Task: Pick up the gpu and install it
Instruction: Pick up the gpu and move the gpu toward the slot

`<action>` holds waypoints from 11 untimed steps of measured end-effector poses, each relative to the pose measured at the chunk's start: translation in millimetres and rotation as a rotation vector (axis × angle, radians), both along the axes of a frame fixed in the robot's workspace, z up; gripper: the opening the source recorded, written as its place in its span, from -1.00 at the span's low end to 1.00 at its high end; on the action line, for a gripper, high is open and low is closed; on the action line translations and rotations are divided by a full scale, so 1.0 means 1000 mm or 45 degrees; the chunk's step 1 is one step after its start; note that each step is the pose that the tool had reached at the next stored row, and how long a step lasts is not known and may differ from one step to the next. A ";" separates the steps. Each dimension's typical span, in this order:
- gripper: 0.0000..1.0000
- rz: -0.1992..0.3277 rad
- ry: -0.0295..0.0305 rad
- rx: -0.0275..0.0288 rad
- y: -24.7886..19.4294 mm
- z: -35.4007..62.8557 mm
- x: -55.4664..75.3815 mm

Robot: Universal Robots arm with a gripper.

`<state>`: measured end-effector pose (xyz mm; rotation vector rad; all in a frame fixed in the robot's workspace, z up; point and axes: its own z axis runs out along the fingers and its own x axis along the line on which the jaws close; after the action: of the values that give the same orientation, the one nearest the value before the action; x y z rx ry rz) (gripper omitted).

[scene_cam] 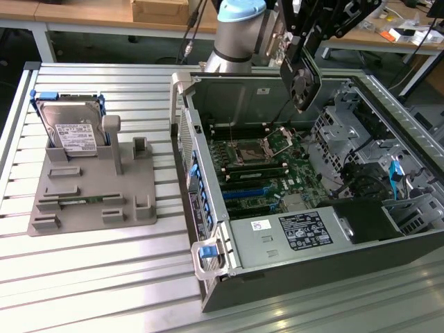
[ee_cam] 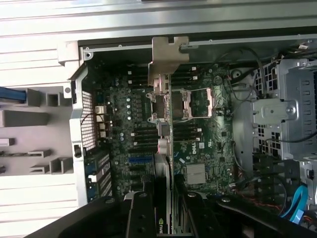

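My gripper [scene_cam: 297,50] hangs over the open computer case [scene_cam: 277,277], shut on the gpu [scene_cam: 305,87]. From the exterior view the card is a dark slab held upright above the far part of the motherboard [scene_cam: 267,170], clear of it. The wrist view looks down the gpu [ee_cam: 166,134] edge-on, and its silver bracket [ee_cam: 169,54] sits at the end farthest from my gripper [ee_cam: 166,203]. Black fingers [ee_cam: 141,213] clamp the card from both sides. Beneath it lie the processor socket [ee_cam: 173,104] and the expansion slots [ee_cam: 143,158].
A grey fixture [scene_cam: 90,201] lies on the slatted table at the exterior view's left, with a silver hard drive [scene_cam: 69,128] standing in it. Drive cages and cables [scene_cam: 374,159] fill the case's right side. The power supply [scene_cam: 298,232] sits along its near wall.
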<state>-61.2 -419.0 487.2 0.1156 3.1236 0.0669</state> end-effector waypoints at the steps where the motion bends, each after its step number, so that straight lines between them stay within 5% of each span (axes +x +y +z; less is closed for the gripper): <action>1: -0.47 0.000 0.0000 0.0000 0.0000 -0.0009 0.002; 11: -0.47 0.000 0.0003 0.0000 -0.0003 -0.0112 0.025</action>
<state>-36.6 -419.3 476.0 0.1157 3.1239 0.0669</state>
